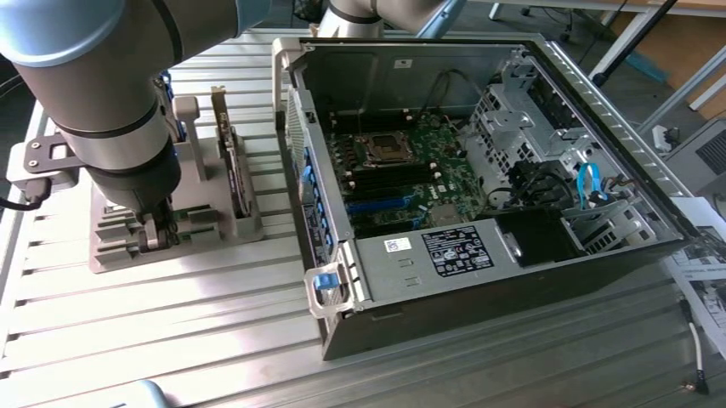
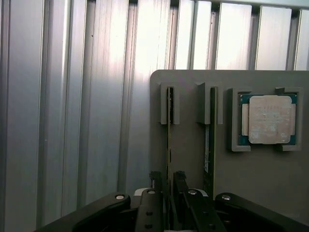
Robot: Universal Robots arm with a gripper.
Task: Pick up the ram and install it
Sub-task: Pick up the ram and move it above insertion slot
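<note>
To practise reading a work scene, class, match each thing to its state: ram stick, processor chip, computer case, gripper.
Things:
1 ram stick
2 processor chip
3 computer case
4 gripper

States:
A side panel off, insides showing
B open, fingers either side of a stick
C on edge in a slot of the grey holder
D flat in a square recess

Pairs: 1-C, 2-D, 3-A, 4-B

Black sticker (image 1: 457,252) on computer case (image 1: 477,316), print too small to read
</note>
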